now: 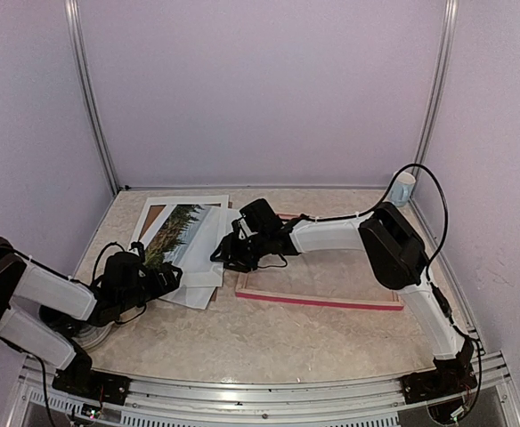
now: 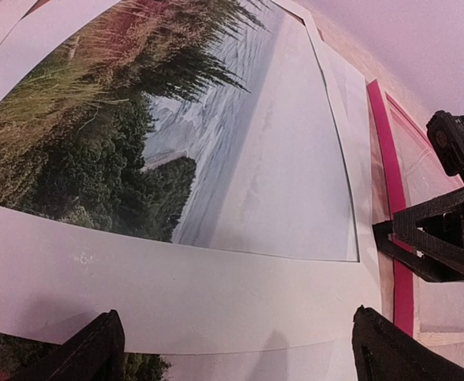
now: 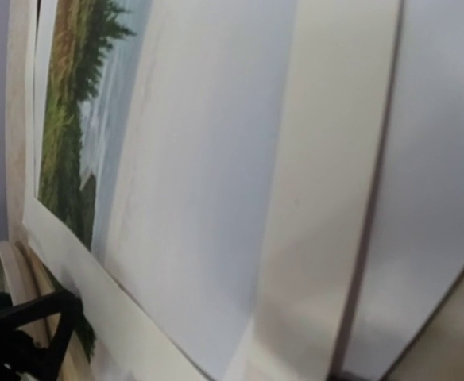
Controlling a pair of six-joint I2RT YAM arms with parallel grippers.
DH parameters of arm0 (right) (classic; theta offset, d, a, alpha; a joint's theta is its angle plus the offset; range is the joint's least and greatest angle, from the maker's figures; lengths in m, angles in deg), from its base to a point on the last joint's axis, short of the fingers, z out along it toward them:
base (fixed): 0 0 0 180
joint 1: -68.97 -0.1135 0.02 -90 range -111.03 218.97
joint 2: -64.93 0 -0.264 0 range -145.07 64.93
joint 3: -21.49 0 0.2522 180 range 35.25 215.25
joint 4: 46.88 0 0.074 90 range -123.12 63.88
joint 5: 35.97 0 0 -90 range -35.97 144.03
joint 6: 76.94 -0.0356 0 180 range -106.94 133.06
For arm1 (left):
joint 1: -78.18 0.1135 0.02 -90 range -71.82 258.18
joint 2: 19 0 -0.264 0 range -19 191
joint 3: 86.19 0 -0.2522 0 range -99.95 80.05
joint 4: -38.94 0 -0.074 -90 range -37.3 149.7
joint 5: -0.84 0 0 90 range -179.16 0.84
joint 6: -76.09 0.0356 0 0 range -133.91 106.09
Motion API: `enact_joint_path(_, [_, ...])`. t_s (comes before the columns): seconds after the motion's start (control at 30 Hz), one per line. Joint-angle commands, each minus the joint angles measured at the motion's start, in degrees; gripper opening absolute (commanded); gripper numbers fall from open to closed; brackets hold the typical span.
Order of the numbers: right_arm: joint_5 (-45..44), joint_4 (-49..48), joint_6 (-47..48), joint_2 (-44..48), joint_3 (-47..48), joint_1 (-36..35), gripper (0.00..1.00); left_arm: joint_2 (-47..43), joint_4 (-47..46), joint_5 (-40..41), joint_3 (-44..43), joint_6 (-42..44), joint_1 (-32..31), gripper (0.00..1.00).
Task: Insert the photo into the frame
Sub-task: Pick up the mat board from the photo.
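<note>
My left gripper (image 2: 236, 321) spread wide by the rectangular landscape photo (image 2: 113, 143) of dark trees, right gripper (image 1: 228, 255) opposite (I cannot tell its opening), thin pink-red frame (image 1: 318, 301) alongside.

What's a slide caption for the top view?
Left gripper and right gripper at the photo among white sheets, beside the pink-red frame.
</note>
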State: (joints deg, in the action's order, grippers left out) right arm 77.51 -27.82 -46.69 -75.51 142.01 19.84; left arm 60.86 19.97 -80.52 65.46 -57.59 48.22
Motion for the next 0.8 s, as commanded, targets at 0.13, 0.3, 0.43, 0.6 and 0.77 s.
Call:
enact_joint_path(0.13, [0.3, 4.1, 0.8, 5.1, -1.7, -0.6, 0.5, 0.6, 2.9, -3.3, 2.3, -2.0, -0.2, 0.99])
enact_joint_path(0.3, [2.0, 3.1, 0.3, 6.0, -3.8, -1.0, 0.5, 0.4, 2.2, -3.6, 2.5, -2.7, -0.7, 0.99])
enact_joint_path(0.43, [3.1, -0.8, -1.9, 7.2, -8.0, -1.2, 0.51, 0.5, 1.9, -3.6, 2.6, -3.2, -1.5, 0.99])
enact_joint_path(0.6, [3.2, -0.8, -1.8, 8.1, -8.8, -1.3, 0.51, 0.5, 1.7, -3.5, 3.1, -3.8, -2.4, 0.98])
enact_joint_path(0.77, [2.5, 0.8, -0.9, 7.9, -7.9, -1.7, 0.51, 0.1, 1.2, -2.9, 3.8, -4.2, -2.7, 0.99])
